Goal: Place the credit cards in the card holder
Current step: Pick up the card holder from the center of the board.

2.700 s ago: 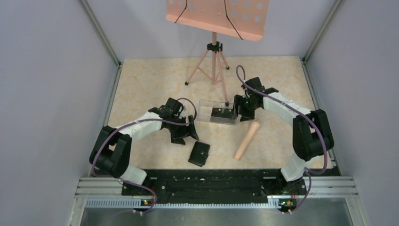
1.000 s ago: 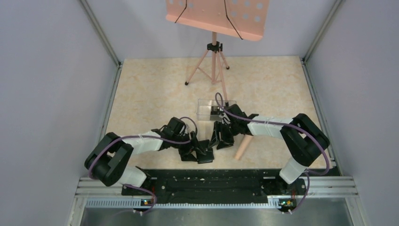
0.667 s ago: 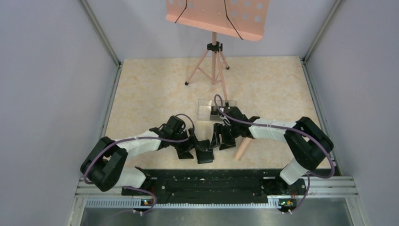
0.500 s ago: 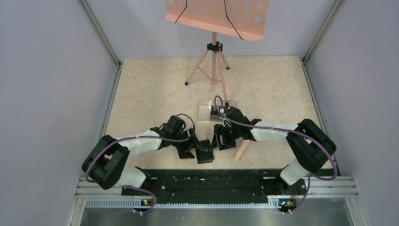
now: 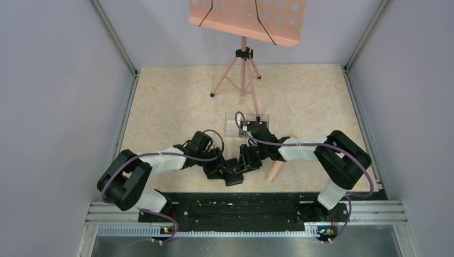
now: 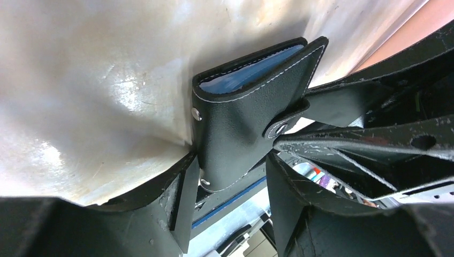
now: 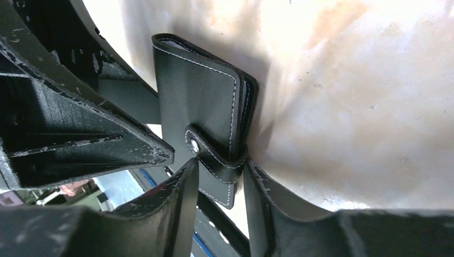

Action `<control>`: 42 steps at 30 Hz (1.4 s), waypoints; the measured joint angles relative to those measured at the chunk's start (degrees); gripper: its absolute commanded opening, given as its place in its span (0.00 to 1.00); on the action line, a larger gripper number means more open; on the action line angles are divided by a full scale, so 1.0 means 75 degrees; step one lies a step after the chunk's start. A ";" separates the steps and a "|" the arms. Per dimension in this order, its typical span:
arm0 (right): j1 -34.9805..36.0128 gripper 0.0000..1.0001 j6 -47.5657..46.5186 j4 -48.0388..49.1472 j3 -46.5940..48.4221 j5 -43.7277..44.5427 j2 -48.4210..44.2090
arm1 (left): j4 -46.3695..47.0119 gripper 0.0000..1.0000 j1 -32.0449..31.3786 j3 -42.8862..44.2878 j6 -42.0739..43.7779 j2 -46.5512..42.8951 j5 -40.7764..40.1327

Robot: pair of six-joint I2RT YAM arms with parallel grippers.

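Observation:
The card holder (image 5: 232, 176) is a folded black wallet with white stitching and a snapped tab, lying near the table's front edge between both arms. My left gripper (image 5: 218, 169) is part open around its lower end (image 6: 235, 139); one finger (image 6: 183, 193) is at its left edge and the other its right. My right gripper (image 5: 246, 162) comes from the other side and is shut on the edge with the snap tab (image 7: 220, 160), one finger (image 7: 187, 182) on the face and one behind. The credit cards are out of view.
A clear plastic box (image 5: 235, 124) stands just behind the right wrist. A wooden cylinder (image 5: 274, 170) lies right of the grippers. A pink music stand on a tripod (image 5: 243, 69) fills the back. The black base rail (image 5: 235, 206) runs close in front.
The right arm left the clear box and came down to the card holder. Both grippers drew in around it and their jaws narrowed onto it.

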 measured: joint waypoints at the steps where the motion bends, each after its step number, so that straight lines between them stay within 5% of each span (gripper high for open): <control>1: 0.0000 0.24 -0.0009 -0.0009 0.0000 0.0041 0.0012 | 0.0029 0.54 0.0000 -0.0029 0.0000 -0.0029 -0.0015; 5: -0.0003 0.00 -0.0044 -0.0079 0.0000 0.0210 0.0055 | 0.0137 0.56 0.0000 -0.0169 0.0003 -0.0219 -0.0131; 14: 0.0058 0.00 -0.0105 -0.0673 0.0294 0.0408 -0.0335 | -0.0385 0.70 -0.0006 -0.0105 0.0321 -0.1017 -0.1072; 27: -0.0166 0.00 -0.0152 -0.1711 0.1105 0.1014 -0.1728 | -0.1699 0.94 -0.0006 0.0688 0.1204 -0.3946 -0.2865; 34: -0.0507 0.00 0.0131 -0.1789 0.1105 0.0705 -0.2503 | -0.1183 0.95 -0.0006 0.0213 0.1265 -0.5240 -0.2906; 42: -0.0551 0.00 0.0530 -0.1469 0.1105 0.0038 -0.3404 | -0.0187 0.88 0.0003 -0.0321 0.1169 -0.5187 -0.1891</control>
